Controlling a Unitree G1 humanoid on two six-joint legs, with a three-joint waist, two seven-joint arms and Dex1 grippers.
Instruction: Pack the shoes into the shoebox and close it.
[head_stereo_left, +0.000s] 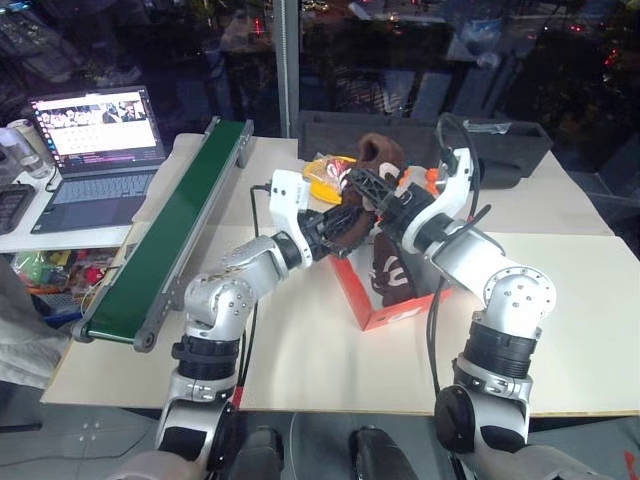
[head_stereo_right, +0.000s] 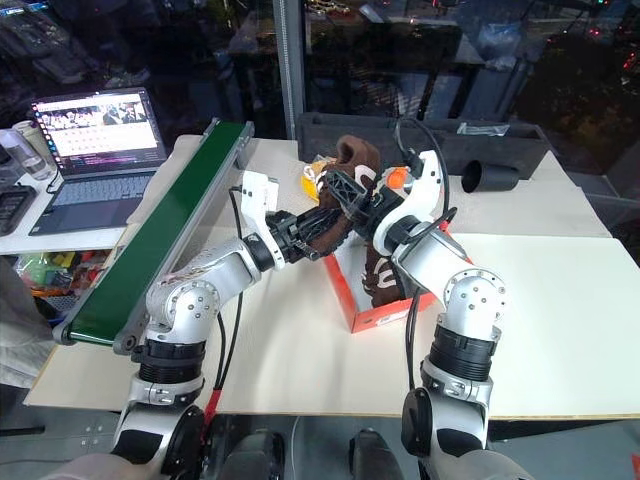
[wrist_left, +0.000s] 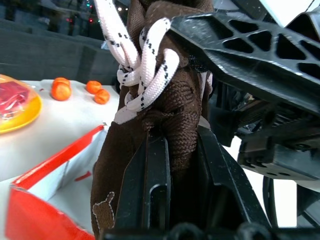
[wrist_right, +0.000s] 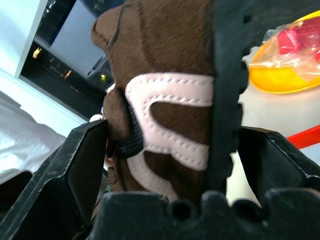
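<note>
One brown shoe (head_stereo_left: 378, 155) with white laces (wrist_left: 145, 65) hangs tilted above the open red-orange shoebox (head_stereo_left: 372, 316). Only my left gripper holds it. My left gripper (head_stereo_left: 345, 225) comes in from the left and is shut on the shoe's brown fabric; its fingers (wrist_left: 155, 190) pinch the cloth. From the right, my right gripper (wrist_right: 177, 132) spans the shoe's body and black sole, jaws wide and not yet closed on it. The second shoe (head_stereo_right: 378, 275) lies inside the box. My right arm hides the box's far side.
A yellow plate (head_stereo_left: 325, 175) with wrapped red items and small orange balls (wrist_left: 60, 89) lie behind the box. A long dark grey tray (head_stereo_left: 500, 150) and a black cylinder (head_stereo_right: 490, 178) stand at the back. A green conveyor (head_stereo_left: 175, 230) and a laptop (head_stereo_left: 95, 140) are at the left.
</note>
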